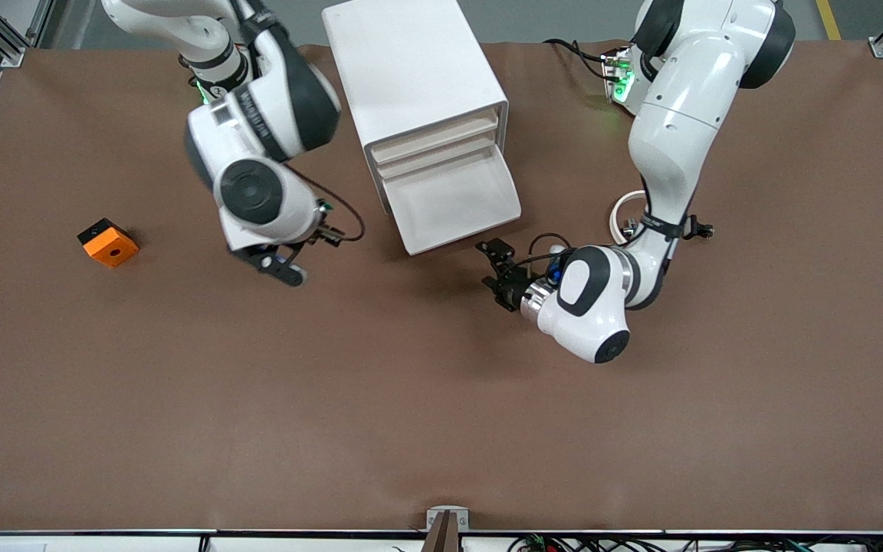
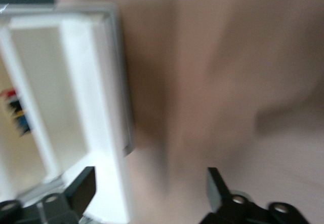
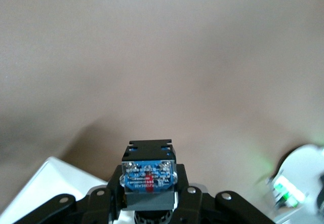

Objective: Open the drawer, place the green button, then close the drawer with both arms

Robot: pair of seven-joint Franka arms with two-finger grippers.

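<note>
The right gripper (image 3: 148, 198) has its fingers clamped on the button (image 3: 148, 176), whose dark blue-black body with a printed label faces the right wrist camera; the green cap is hidden from that camera, so the part's long axis seems to run along the gripper's own reach, cap end toward the palm or downward, though I cannot tell which for sure. In the front view this gripper (image 1: 277, 264) hangs over bare table near the cabinet (image 1: 411, 69), toward the right arm's end of the table from the drawer (image 1: 453, 201). The left gripper (image 2: 149, 188) has its fingers spread wide with nothing between them; in the front view it (image 1: 497, 268) is just beside the drawer's cream front corner, low over the table. The drawer, lowest in the cabinet, stands pulled out, its long axis running from the cabinet toward the front camera and its open tray facing up; nothing shows inside it. By my reading, the opening is done and the button is picked up; what remains is carrying the button over the tray, letting it go there, and pushing the drawer shut. An orange cube (image 1: 108, 242) lies well apart from the cabinet, toward the right arm's end of the table.
</note>
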